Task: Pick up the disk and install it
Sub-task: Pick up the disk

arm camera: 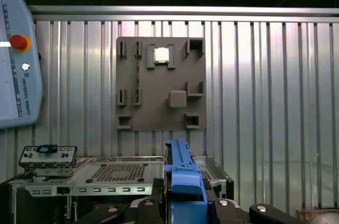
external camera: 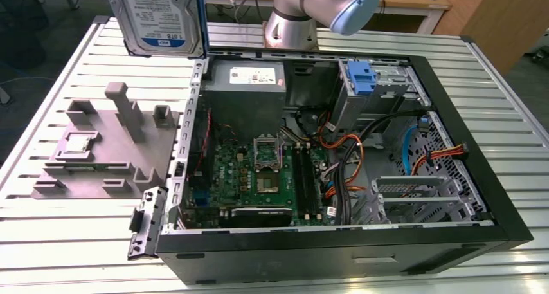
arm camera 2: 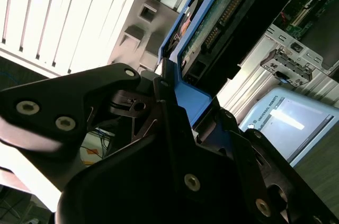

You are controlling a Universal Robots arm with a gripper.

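Observation:
The disk [external camera: 159, 17], a silver-grey hard drive with a white-and-blue label in a blue carrier, hangs upright in the air at the top of the exterior view. It is above the slatted table, just past the open computer case's back left corner. In the second wrist view my gripper [arm camera 2: 170, 92] is shut on the disk [arm camera 2: 212, 28], its black fingers [arm camera 2: 100, 94] pressing on the blue carrier's end. In the first wrist view the disk [arm camera: 183, 173] shows edge-on as a blue strip rising out of my gripper [arm camera: 183, 205].
The open computer case [external camera: 480, 197] lies on the slatted table [external camera: 77, 242], with a motherboard [external camera: 257, 178], a grey power supply box [external camera: 244, 82], a blue latch piece [external camera: 363, 78] and a metal drive cage [external camera: 420, 194]. A grey fixture plate [external camera: 94, 152] sits on the exterior view's left. The arm's base [external camera: 296, 17] stands behind the case.

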